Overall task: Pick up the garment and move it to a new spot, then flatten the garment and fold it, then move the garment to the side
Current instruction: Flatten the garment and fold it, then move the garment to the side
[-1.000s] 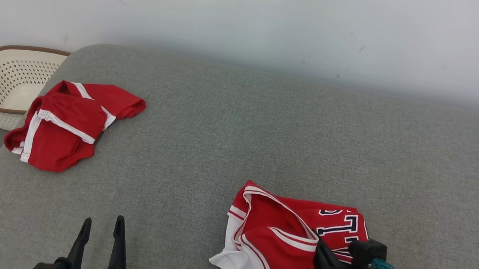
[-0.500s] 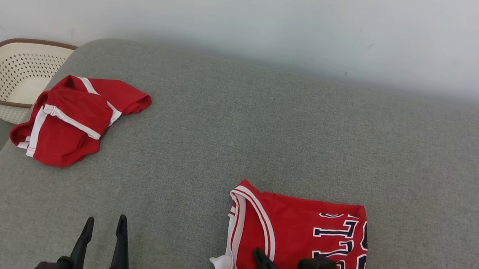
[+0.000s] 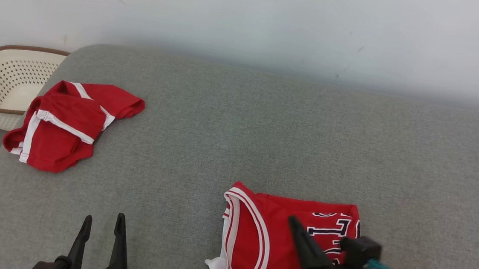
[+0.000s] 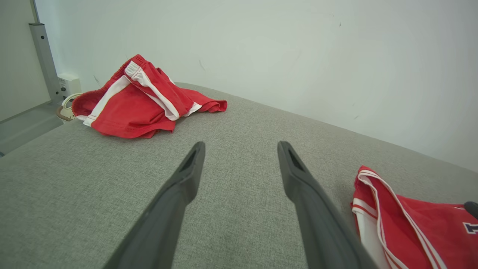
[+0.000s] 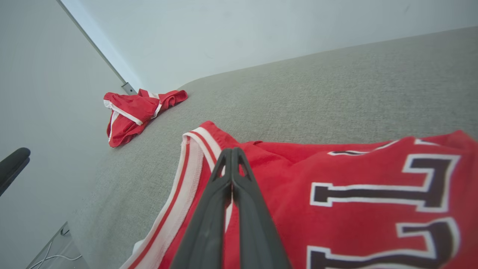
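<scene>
Jersey, head view: the jersey (image 3: 274, 240) lies folded on the near right of the couch cushion (image 3: 265, 132). Its far edge runs left to right and its near end passes out of frame, so the long axis cannot be told.
Jersey facing, head view: the striped trim edge is on the left, running near to far. The dark letters sit on the right, turned sideways.
Jersey fabric: smooth red knit with white and dark-red banded trim, navy letters outlined in white, and a white layer showing at the near left corner.
Right claw, head view: the right gripper (image 3: 292, 219) lies over the jersey, fingers pressed together and gripping nothing, pointing away and to the left.
Left claw, head view: the left gripper (image 3: 103, 218) stands at the near left over bare cushion, fingers spread wide and holding nothing.
Shorts, head view: red shorts (image 3: 65, 125) with white stripes lie crumpled at the far left corner, well apart from the jersey.
Basket, head view: a cream perforated basket (image 3: 0, 77) with a brown rim stands beyond the cushion's left edge.
Cushion: grey woven cloth with a rounded corner, set against a pale wall (image 3: 249, 15).
Left wrist view: the left gripper (image 4: 241, 149) frames bare cushion, with the shorts (image 4: 134, 108) ahead on the left and the jersey (image 4: 403, 220) at lower right.
Right wrist view: the right gripper (image 5: 231, 151) ends over the trim band of the jersey (image 5: 336, 175), with large letters to its right. The shorts (image 5: 130, 112) lie far off on the left.
</scene>
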